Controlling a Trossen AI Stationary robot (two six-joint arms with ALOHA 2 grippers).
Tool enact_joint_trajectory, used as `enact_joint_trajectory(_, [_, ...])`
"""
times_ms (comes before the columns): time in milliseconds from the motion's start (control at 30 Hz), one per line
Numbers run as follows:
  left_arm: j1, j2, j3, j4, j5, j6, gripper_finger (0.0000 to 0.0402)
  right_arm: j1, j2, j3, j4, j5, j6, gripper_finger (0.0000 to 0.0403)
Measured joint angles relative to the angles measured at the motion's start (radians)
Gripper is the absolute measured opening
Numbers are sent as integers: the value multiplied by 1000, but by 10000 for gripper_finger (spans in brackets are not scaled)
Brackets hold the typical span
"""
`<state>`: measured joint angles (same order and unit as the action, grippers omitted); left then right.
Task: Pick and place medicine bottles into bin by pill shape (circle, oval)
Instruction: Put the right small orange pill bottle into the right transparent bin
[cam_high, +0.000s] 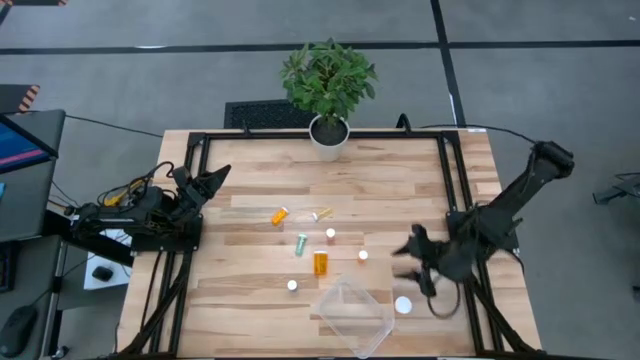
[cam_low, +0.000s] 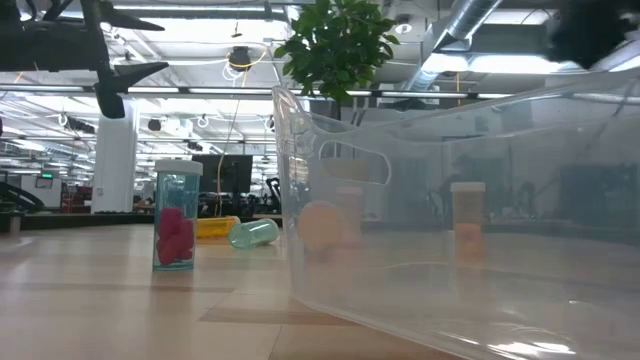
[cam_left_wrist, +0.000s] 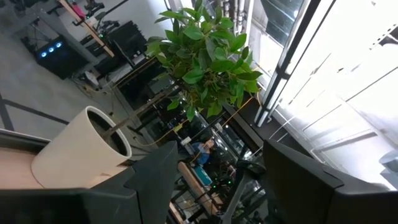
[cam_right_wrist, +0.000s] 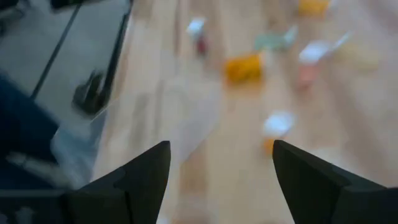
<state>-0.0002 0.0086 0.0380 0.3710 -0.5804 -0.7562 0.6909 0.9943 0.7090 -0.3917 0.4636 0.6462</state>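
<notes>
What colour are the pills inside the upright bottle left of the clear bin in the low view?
Pink-red pills in the upright bottle; low view shows it best.

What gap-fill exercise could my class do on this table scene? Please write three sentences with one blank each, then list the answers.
1. The potted plant stands at the table's far edge, in a ____ pot.
2. The clear plastic bin holds ____ medicine bottles so far.
3. The right tool hovers over the table with its fingers ____, holding nothing, while the left tool waits at the table's left edge.

Missing words: white; no; open
</notes>
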Motion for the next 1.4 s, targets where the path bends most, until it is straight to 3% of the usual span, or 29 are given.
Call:
enact_joint_trajectory(233, [0, 0, 0, 0, 0, 14, 230, -275, 1, 125, -122, -98, -307, 291])
enact_joint_trajectory(500, [0, 0, 0, -25, -1, 10, 230, -465, 141, 242, -322, -274, -305, 291])
enact_joint_trajectory(1000, [0, 0, 0, -31, -2, 7, 230, -495, 347, 332, -389, -368, -340, 290])
enact_joint_trajectory(1400, [0, 0, 0, -54, 3, -8, 230, -483, 462, 332, -251, -465, -417, 290])
